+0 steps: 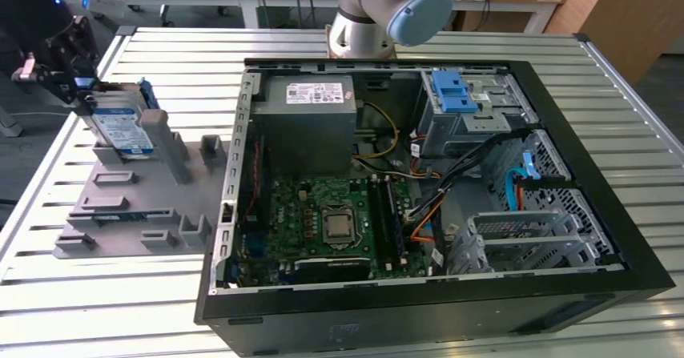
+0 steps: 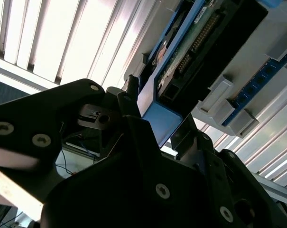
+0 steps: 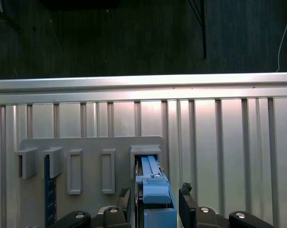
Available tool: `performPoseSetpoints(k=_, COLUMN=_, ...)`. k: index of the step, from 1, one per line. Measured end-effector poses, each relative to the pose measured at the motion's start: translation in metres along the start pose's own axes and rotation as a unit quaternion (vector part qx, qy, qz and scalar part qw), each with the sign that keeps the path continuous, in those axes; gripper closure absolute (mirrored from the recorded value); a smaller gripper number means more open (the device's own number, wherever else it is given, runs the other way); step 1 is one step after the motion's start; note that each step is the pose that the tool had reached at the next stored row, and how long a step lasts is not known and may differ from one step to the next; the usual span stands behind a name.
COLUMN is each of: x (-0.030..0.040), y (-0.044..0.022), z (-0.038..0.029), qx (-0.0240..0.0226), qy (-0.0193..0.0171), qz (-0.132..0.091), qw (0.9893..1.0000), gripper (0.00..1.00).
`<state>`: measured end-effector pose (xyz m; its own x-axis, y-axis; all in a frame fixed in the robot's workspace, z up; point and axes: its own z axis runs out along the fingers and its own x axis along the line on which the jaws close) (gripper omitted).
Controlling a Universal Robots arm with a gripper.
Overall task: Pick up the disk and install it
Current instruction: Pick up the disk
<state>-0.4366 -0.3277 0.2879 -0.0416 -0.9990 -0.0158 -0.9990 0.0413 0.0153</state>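
We see the gripper (image 3: 156, 198), jaws spread, straddling the disk (image 3: 152, 173), which stands upright in its grey holder (image 3: 88, 145), directly beneath.

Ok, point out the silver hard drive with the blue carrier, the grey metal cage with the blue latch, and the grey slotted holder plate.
Silver hard drive (image 1: 120, 130): exterior view, its label.
Grey metal cage (image 1: 454, 92): exterior view, blue latch.
Grey slotted holder plate (image 1: 160, 190): exterior view, bare flat area.

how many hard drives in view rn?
1. The disk stands upright in the grey fixture at the exterior view's left. More may be hidden inside the PC case.
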Motion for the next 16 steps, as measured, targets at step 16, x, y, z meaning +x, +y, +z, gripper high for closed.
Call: performPoseSetpoints(k=16, x=0.0007, y=0.0000, z=0.0009, qx=0.0001, qy=0.0006, qz=0.000, qw=1.0000, gripper=0.56)
